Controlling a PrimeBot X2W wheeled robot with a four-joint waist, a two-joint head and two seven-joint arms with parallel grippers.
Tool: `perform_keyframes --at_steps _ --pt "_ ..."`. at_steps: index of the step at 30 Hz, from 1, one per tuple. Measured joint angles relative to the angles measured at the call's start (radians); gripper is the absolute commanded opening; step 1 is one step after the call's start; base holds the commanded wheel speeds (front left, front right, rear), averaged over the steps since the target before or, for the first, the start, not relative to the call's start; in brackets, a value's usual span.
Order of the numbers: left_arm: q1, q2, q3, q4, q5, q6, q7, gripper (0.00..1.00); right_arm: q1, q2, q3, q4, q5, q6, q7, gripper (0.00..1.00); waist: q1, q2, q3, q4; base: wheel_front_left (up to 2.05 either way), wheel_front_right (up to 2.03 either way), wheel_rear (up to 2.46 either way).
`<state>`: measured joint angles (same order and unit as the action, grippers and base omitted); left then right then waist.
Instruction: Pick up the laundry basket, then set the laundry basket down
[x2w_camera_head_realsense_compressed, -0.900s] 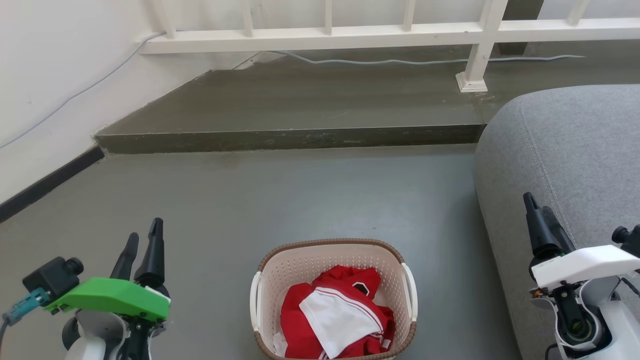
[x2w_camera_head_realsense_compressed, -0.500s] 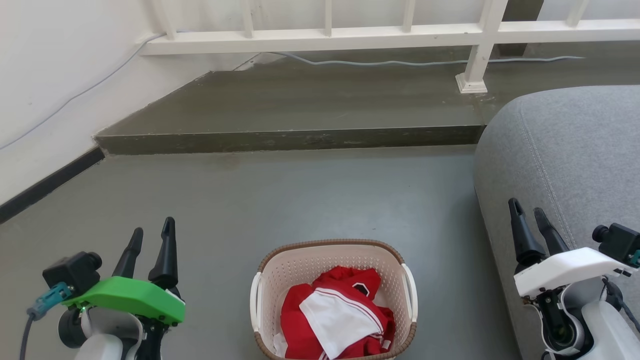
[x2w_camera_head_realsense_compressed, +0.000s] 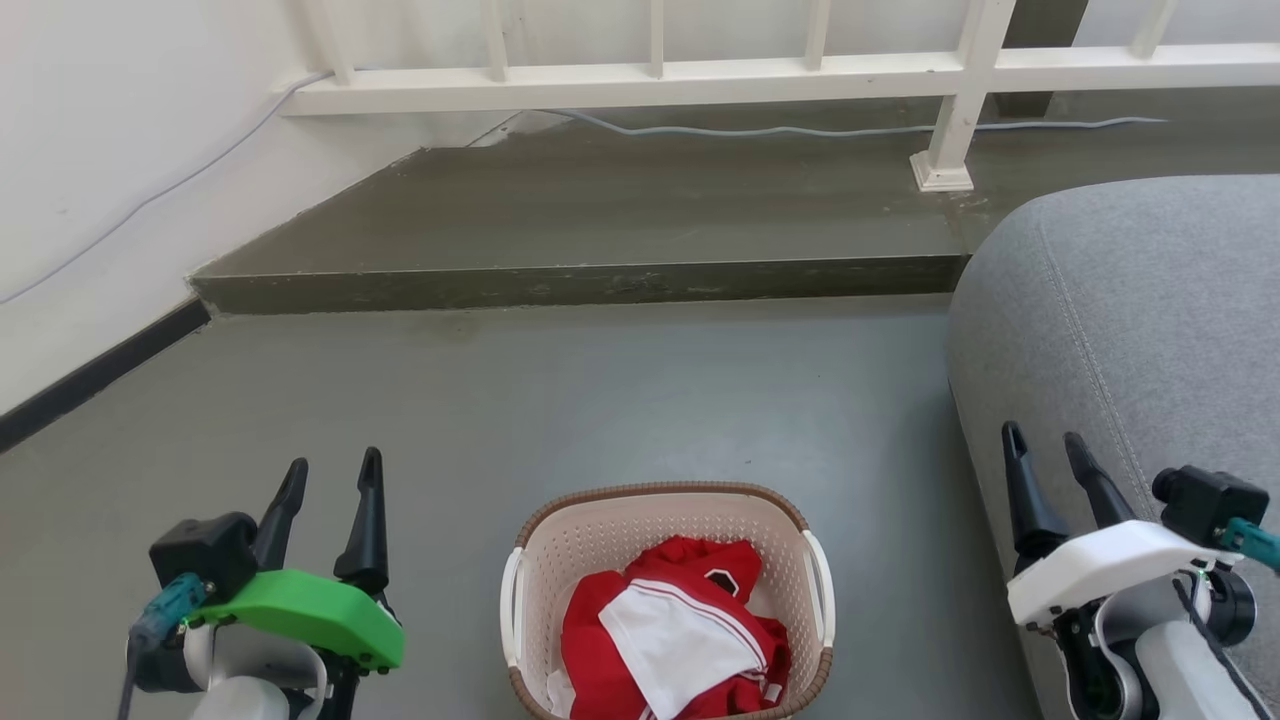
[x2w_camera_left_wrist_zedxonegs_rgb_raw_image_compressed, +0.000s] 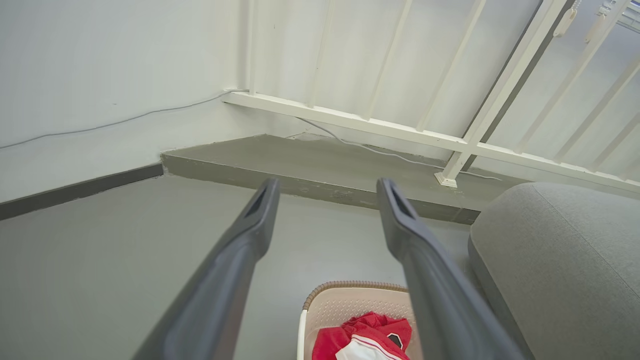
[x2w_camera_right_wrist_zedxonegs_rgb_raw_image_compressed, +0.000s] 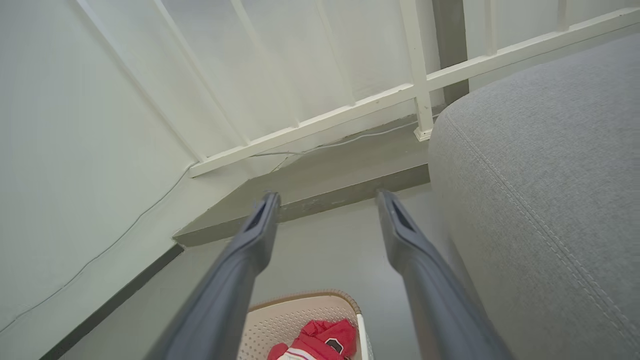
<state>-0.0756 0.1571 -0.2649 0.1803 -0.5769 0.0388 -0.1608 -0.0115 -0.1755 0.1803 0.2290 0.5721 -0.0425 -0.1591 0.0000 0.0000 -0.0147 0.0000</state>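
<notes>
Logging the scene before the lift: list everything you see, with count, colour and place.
laundry basket: one, cream, brown rim, on floor between the grippers
clothes: heap, red and white, inside laundry basket
sofa: one, grey, right of laundry basket
step: one, dark grey, beyond laundry basket
railing: one, white, on step
cable: one, pale grey, along step under railing
left gripper: one, dark fingers, open, lower left
right gripper: one, dark fingers, open, beside sofa

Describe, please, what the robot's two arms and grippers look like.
The left gripper has two long, tapering dark fingers rising from a bright green cover, with a black camera and a teal-plugged cable. The right gripper is alike, with a white cover.
</notes>
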Motion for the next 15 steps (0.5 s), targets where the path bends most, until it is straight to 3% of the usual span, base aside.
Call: perform_keyframes --at_steps 15 --pt "0.014 0.007 -0.061 0.002 0.193 0.037 -0.052 1.0 0.022 -0.001 0.039 0.008 -0.196 -0.03 -0.052 1.0 0.0 0.0 -0.006 0.001 0.0 0.0 0.0"
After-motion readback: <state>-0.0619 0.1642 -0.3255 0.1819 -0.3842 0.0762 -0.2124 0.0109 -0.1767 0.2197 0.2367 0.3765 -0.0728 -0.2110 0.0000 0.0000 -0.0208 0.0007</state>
